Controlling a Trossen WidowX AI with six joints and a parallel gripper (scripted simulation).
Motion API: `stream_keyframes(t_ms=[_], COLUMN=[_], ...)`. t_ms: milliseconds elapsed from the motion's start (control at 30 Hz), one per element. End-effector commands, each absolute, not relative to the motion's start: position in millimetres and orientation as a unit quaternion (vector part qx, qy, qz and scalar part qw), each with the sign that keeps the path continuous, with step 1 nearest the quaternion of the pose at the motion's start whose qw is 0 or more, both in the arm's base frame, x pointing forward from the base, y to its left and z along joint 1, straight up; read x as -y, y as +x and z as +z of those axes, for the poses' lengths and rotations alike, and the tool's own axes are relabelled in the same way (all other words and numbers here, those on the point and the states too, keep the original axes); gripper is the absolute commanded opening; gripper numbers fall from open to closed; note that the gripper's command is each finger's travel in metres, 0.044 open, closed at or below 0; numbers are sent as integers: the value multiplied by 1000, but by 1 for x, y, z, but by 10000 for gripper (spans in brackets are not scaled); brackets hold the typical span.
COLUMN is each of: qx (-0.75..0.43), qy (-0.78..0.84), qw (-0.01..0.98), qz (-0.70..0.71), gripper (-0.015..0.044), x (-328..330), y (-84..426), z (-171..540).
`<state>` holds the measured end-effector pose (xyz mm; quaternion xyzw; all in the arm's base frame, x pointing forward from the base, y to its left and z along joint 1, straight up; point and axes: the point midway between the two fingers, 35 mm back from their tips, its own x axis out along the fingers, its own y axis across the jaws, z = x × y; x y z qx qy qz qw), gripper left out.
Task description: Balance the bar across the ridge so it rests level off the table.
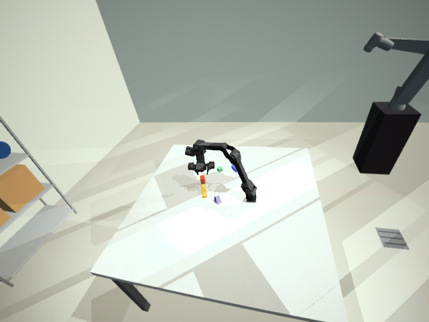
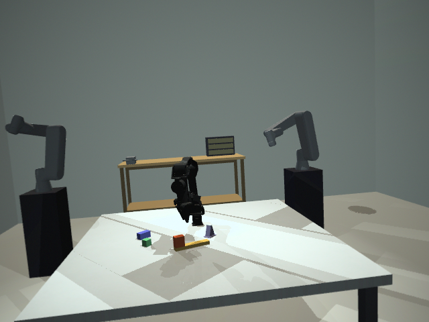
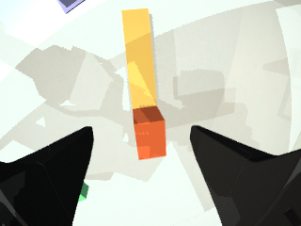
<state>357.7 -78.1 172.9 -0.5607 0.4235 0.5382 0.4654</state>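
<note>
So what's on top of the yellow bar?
A red block sits on one end of the yellow bar. It covers that bit of the bar's top, so I can't see what's there.

We saw a smooth tabletop [image 1: 277, 270] [image 2: 277, 274], glossy where the light glared — its finish pale. The bar [image 1: 204, 191] [image 2: 197, 244] [image 3: 137, 61] looked smooth and matt, like plastic. Behind stood a bench that looked wooden — the robot's fingers seemed dark, smooth plastic.
</note>
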Motion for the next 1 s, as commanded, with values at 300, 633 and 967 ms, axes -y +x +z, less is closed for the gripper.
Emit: stream_keyframes(t_ms=[300,633,967], qx=[-407,-407,-407], qy=[-585,-585,-585], qw=[418,418,418], qz=[564,564,564], gripper=[315,315,315], x=[54,54,54], y=[364,367,365], z=[161,99,74])
